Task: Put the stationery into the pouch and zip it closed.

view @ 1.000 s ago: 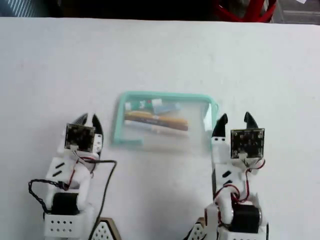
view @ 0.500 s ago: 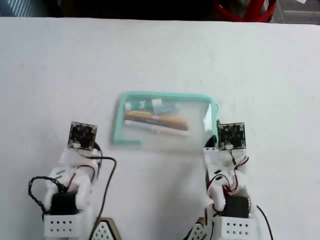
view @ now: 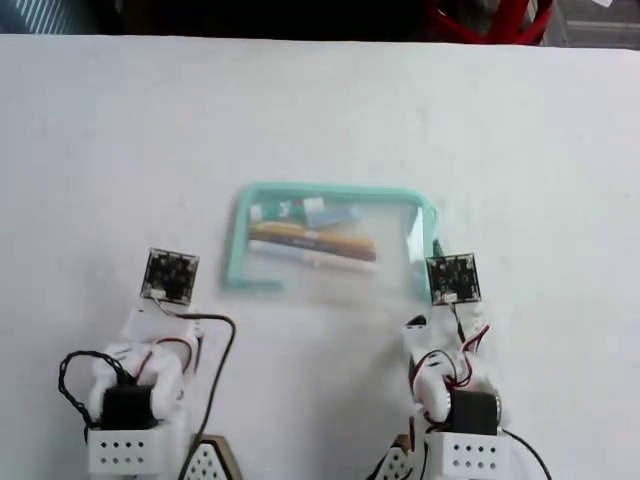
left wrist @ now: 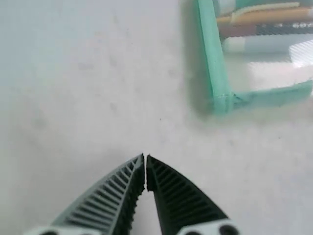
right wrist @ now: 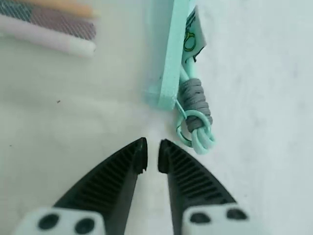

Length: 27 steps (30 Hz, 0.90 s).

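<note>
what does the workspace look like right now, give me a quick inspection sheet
surface: white table, flat, no marks seen
job's things: clear pouch with a mint green zip band lies flat mid-table; stationery is inside; zip pull with its cord sits at the corner nearest the right gripper; the zip looks closed
clutter: nothing seen
grippers: left gripper shut, empty, short of the pouch's corner; right gripper all but shut, empty, just short of the zip pull
cables: black cable loops by the left arm; red and white wires on the right arm
surroundings: red object beyond the table's far edge
</note>
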{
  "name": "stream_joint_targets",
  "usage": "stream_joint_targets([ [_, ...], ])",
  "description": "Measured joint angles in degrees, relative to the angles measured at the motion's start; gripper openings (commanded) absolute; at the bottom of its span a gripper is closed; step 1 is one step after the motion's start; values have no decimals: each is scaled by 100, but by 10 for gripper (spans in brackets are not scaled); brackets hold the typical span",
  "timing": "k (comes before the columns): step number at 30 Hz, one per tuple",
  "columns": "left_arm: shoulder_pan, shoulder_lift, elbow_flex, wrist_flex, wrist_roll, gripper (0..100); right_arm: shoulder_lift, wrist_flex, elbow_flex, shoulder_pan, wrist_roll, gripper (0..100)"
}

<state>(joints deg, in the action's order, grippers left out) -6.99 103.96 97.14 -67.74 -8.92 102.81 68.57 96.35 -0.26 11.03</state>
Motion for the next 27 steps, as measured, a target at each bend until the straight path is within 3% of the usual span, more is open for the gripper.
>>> stream_joint_targets([
  [7,0,0,0,-466,44,25,0,105,0,9,-88,18],
  [12,0,0,0,-563,765,25,0,105,0,237,-1116,18],
  [27,0,0,0,-563,853,25,0,281,0,352,-1090,18],
])
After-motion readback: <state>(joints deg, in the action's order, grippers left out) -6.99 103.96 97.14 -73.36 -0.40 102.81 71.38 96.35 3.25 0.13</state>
